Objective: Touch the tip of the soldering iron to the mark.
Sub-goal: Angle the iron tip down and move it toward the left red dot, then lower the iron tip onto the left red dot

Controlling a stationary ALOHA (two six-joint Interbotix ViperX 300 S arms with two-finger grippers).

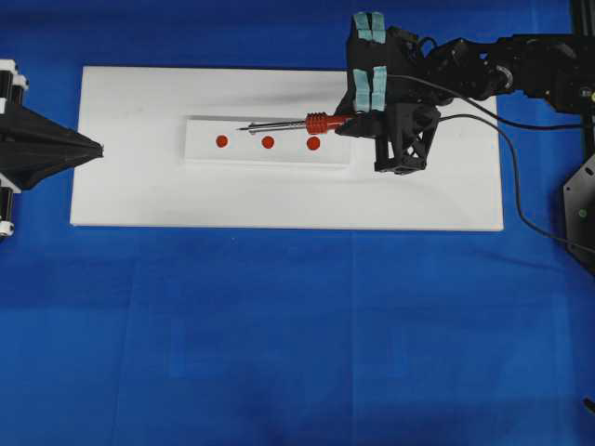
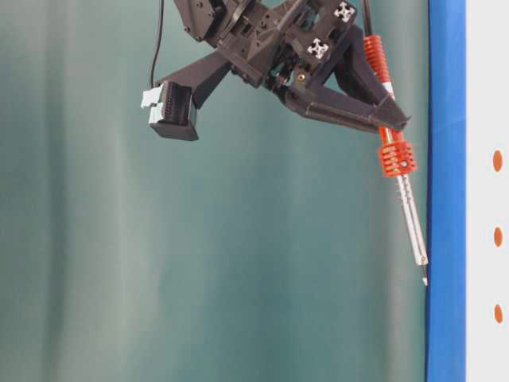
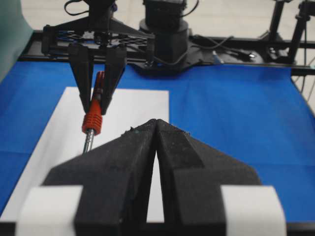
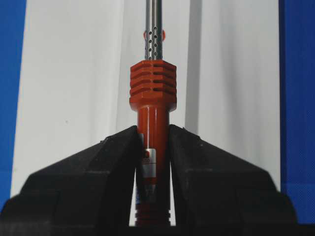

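My right gripper [image 1: 349,124] [image 4: 153,132] is shut on the red-orange handle of the soldering iron [image 1: 321,122] [image 4: 153,93]. The silver shaft points left over the raised white strip [image 1: 204,153]. In the overhead view the tip [image 1: 240,129] lies left of and behind the mark [image 1: 268,142], the middle one of three red dots. From table level the tip [image 2: 425,278] hangs well clear of the surface, past the mark [image 2: 498,236]. One red dot [image 4: 146,34] peeks from behind the shaft. My left gripper [image 1: 93,147] [image 3: 156,123] is shut and holds nothing, at the board's left edge.
The strip sits on a white board [image 1: 139,186] that lies on blue cloth [image 1: 279,325]. The iron's black cord [image 1: 507,158] trails right past the right arm. A green backdrop [image 2: 238,239] fills the table-level view.
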